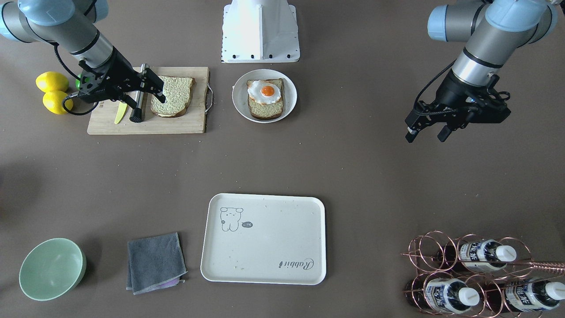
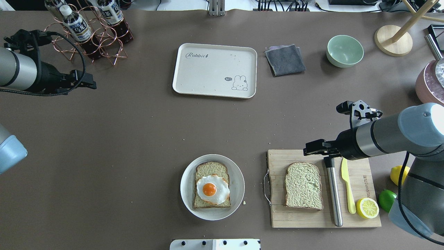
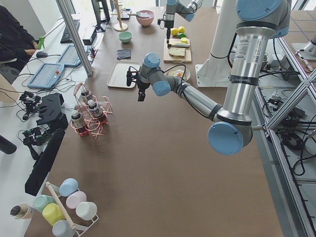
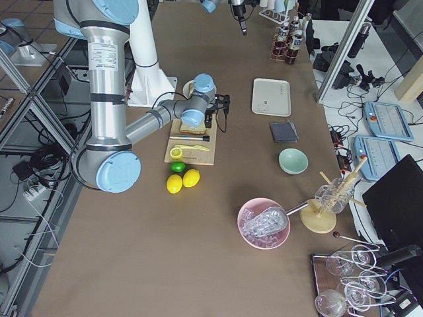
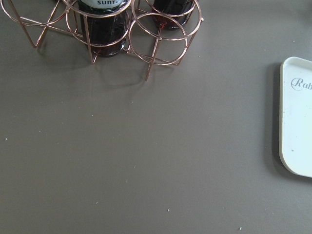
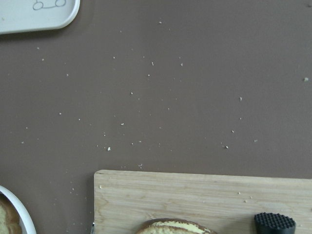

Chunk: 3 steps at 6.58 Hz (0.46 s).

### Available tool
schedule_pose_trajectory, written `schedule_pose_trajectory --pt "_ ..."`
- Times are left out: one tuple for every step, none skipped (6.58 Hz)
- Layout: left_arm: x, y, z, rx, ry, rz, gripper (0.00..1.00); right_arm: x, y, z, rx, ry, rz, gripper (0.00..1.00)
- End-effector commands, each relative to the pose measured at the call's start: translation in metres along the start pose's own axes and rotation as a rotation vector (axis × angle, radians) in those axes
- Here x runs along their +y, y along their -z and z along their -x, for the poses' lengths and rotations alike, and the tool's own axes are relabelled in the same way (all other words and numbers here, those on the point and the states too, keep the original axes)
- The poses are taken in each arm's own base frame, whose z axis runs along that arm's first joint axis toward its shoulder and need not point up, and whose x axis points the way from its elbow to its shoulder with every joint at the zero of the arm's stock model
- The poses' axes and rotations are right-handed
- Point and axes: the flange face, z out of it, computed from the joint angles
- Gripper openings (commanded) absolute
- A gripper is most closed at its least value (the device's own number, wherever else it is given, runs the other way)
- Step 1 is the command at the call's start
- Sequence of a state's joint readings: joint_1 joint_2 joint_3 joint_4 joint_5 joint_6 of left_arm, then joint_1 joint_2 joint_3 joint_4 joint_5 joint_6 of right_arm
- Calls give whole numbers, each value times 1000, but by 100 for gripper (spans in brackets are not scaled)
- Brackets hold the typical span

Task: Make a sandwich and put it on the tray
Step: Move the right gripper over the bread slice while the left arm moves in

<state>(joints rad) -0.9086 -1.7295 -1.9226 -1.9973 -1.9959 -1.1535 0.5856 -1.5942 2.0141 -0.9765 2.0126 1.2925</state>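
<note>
One bread slice [image 1: 172,96] lies bare on the bamboo cutting board [image 1: 176,124]. A second slice [image 1: 265,108] lies on the round white plate [image 1: 289,95] with the fried egg [image 1: 265,91] on top of it. The cream tray [image 1: 273,247] lies empty near the table's far side. My right gripper [image 1: 145,98] hovers open and empty above the board, beside the bare slice [image 2: 303,185]. My left gripper [image 1: 426,132] is open and empty, held above bare table far from the food. The wrist views show no fingers.
On the board lie a steel rod [image 2: 333,194], a yellow knife [image 2: 347,191] and a lemon half [image 2: 367,207]. Two lemons [image 1: 53,90] sit beside it. A green bowl [image 1: 52,268], a grey cloth [image 1: 155,263] and a copper bottle rack [image 1: 476,274] flank the tray.
</note>
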Motion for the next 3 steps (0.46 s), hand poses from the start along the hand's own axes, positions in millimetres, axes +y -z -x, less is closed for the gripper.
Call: schedule_pose_trajectory --pt "1 2 -1 4 -2 -2 97 29 -12 -7 33 23 8 81" --pt "1 2 -1 4 -2 -2 97 38 -20 -8 51 37 -2 74" --pt "1 1 0 1 -1 0 97 45 -27 -9 68 45 -3 73"
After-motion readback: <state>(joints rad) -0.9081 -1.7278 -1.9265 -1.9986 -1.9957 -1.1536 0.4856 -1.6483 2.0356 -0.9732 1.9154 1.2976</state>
